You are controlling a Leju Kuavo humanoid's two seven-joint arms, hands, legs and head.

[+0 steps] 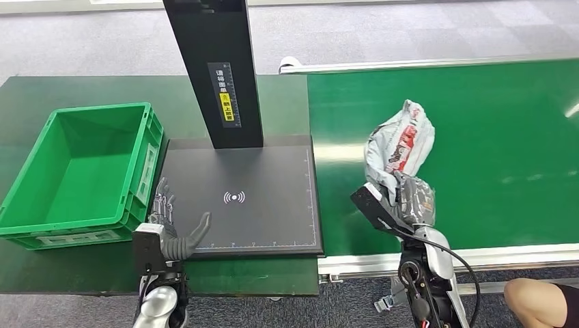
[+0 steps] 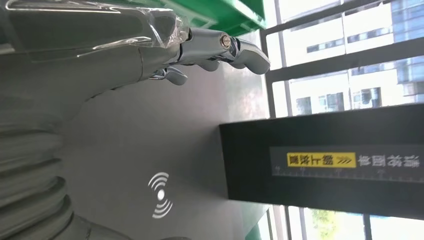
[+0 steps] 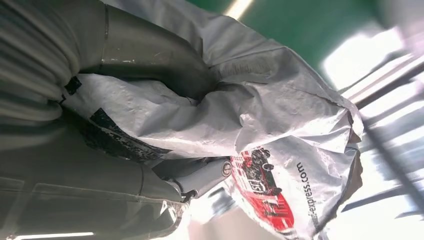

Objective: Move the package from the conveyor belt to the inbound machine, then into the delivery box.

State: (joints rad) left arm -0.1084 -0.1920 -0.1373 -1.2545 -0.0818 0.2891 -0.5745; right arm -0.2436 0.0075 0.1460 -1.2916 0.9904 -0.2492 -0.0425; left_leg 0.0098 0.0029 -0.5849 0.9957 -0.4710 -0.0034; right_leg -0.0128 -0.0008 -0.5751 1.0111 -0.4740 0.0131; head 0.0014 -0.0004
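Head view: my right hand (image 1: 412, 198) is clamped on the crumpled grey plastic mailer package (image 1: 399, 143), its length rising away from me over the green conveyor belt (image 1: 491, 137). The black scanner platform (image 1: 273, 178) lies to its left, where my left hand (image 1: 171, 229) waits spread.

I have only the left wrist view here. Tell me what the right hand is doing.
Observer: The right hand grips a crumpled grey package over the green conveyor belt.
Operator: Report the delivery box.
Observer: The green crate sits empty, beside the scanner plate, on the side away from the belt.
Operator: Say where my left hand sits.
Observer: The left hand hovers open at the plate's near corner, next to the crate.
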